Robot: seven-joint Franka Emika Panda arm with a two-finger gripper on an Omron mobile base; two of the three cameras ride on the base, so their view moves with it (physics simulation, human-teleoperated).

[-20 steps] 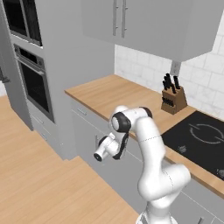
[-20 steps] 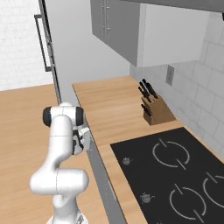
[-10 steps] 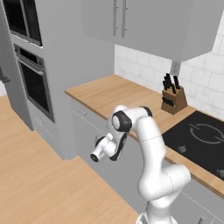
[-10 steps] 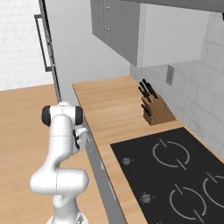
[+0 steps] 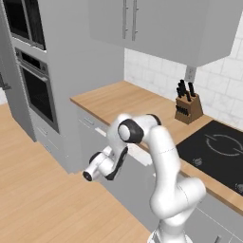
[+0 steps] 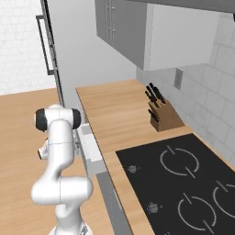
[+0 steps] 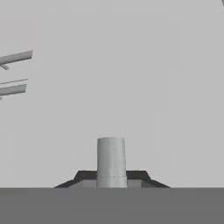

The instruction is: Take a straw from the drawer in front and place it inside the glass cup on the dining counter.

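I read the drawer (image 6: 92, 148) as partly pulled out: in the right base view a pale shallow box with a white inside juts from the grey cabinet front just under the edge of the wooden desk (image 6: 114, 110), right beside my arm. In the left base view its pale front (image 5: 142, 159) shows just behind the forearm. I can't make out the straw inside it; it is too thin to tell from here. So I judge the task to be at its opening step: drawer coming open, nothing picked, and the carry to the glass cup all left to do.

The tool (image 5: 88, 175) hangs low in front of the cabinet fronts, on the floor side of the drawer, pointing toward the drawer front. In the hand view a grey bar (image 7: 110, 162) stands upright between the dark tips, against a plain grey face, with other slim handles (image 7: 15, 57) off to the left. Whether the tips are clamped on that bar or merely set about it, I cannot tell.

On the desk, well away, stand a knife block (image 5: 188, 107) and the black cooktop (image 6: 183, 179).
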